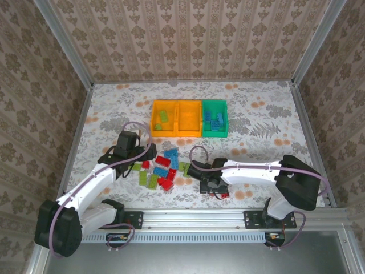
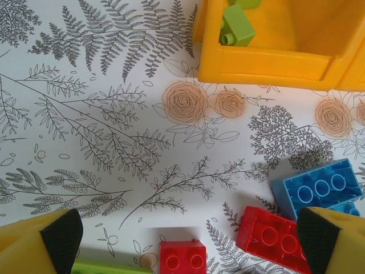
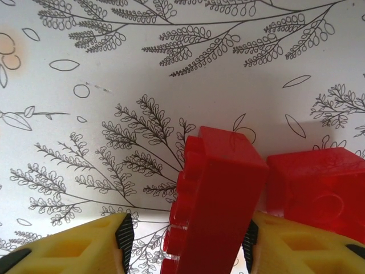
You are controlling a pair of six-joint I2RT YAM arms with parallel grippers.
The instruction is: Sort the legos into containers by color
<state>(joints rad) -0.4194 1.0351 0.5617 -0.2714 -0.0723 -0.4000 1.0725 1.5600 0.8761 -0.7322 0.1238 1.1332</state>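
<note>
Right gripper (image 3: 185, 240) straddles a red lego (image 3: 222, 194), touching one side, a gap on the other. Left gripper (image 2: 191, 237) gapes wide over the table (image 2: 85, 114)

top: high over the near edge, you see the whole counter (image 1: 256, 114).
left wrist: close, facing down; orange bin (image 2: 268, 60) shared with top.
right wrist: closer still.

left arm (image 1: 97, 180) stretches forward, and the left gripper (image 2: 188, 240) faces down with jaws spread wide. right arm (image 1: 251, 170) folds inward, and the right gripper (image 3: 185, 240) faces down with jaws parted more narrowly.
</note>
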